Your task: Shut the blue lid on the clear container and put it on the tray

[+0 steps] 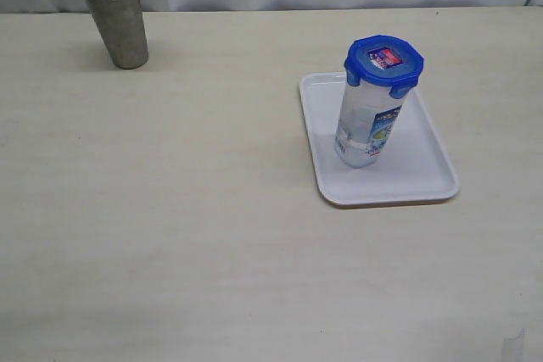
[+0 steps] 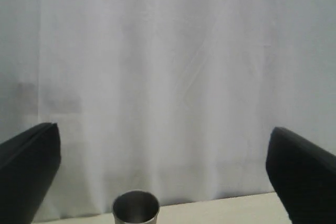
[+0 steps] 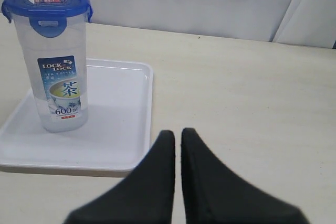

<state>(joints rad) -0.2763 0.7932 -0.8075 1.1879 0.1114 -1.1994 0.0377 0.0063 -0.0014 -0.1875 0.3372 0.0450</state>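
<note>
The clear container (image 1: 366, 129) stands upright on the white tray (image 1: 420, 177), with the blue lid (image 1: 383, 61) sitting on its top and the flaps down. The right wrist view shows the same container (image 3: 56, 82), lid (image 3: 46, 1) and tray (image 3: 121, 124). My right gripper (image 3: 177, 134) is shut with nothing between its fingers, hovering over the table just off the tray's edge and apart from the container. My left gripper (image 2: 163, 171) is wide open and holds nothing, facing the white backdrop. Neither gripper appears in the exterior view.
A tapered steel cup (image 1: 116, 16) stands at the table's far left; its rim also shows between the left fingers (image 2: 135, 208). A white curtain lines the table's back edge.
</note>
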